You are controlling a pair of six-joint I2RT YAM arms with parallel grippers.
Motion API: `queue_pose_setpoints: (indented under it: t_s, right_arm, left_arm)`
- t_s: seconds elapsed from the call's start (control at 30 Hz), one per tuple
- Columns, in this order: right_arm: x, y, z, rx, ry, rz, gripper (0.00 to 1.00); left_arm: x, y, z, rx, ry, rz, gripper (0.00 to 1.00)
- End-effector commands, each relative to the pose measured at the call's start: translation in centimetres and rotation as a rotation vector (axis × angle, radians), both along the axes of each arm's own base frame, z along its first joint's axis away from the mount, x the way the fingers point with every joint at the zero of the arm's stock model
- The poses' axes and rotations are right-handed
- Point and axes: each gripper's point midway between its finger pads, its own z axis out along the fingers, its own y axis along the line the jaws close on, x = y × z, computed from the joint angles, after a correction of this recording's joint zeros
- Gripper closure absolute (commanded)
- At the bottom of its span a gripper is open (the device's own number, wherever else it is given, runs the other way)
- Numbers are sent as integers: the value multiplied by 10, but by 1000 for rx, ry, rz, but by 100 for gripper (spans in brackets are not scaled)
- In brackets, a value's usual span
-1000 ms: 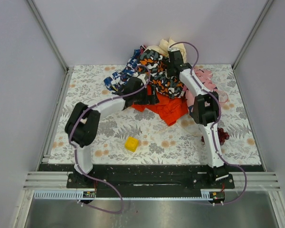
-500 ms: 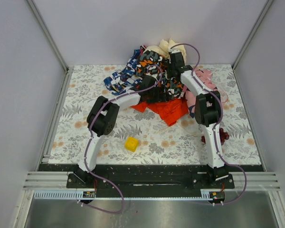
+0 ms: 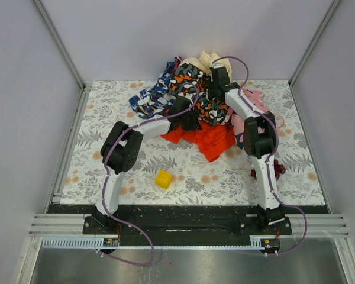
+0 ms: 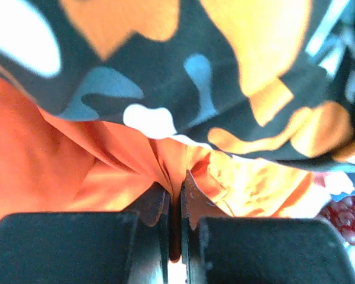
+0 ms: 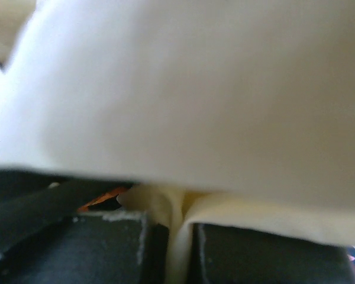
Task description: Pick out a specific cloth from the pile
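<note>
The cloth (image 3: 212, 139), plain bright red-orange, spreads out from under the front of the pile (image 3: 192, 83) at the back of the table. My left gripper (image 3: 189, 122) is at its upper edge, under the black-orange-white patterned cloth (image 4: 165, 77). In the left wrist view the left gripper (image 4: 176, 184) is shut on a fold of the cloth (image 4: 47, 160). My right gripper (image 3: 216, 74) is on top of the pile. In its wrist view the right gripper (image 5: 178, 214) is shut on a cream cloth (image 5: 195, 106) that fills most of the picture.
A yellow block (image 3: 163, 178) lies on the floral mat near the front. A pink cloth (image 3: 255, 98) and a blue-white print cloth (image 3: 147, 99) flank the pile. A small dark red thing (image 3: 276, 171) lies by the right arm. Walls enclose the table.
The left arm reached in under the patterned cloth and its gripper went from open to shut on the red-orange cloth. The right gripper stayed shut on top of the pile.
</note>
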Motion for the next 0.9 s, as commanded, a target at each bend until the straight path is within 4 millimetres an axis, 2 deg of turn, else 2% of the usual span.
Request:
queue_pose_setpoints:
  t_s: [0.0, 0.2, 0.4, 0.5, 0.63, 0.77, 0.87]
  right_arm:
    - [-38, 4, -42, -34, 168, -1, 100]
    - [-40, -13, -47, -75, 179, -62, 93]
    - [-42, -25, -50, -98, 185, -92, 90]
    - [-42, -23, -39, -81, 172, -90, 89]
    - [-43, -21, -22, -56, 151, -94, 85]
    - [-48, -21, 3, -42, 129, -84, 75]
    - [-52, -23, 33, -45, 90, -71, 63]
  left_arm:
    - [-10, 2, 104, -76, -187, -23, 100]
    - [-23, 19, 191, -114, -350, -35, 100]
    - [-35, 64, 312, -91, -622, 21, 100]
    - [-44, 89, 372, -88, -740, 56, 100]
    - [-49, 125, 421, -34, -848, 149, 100]
    - [-55, 162, 458, 16, -925, 255, 100]
    - [-61, 189, 478, 42, -963, 331, 100]
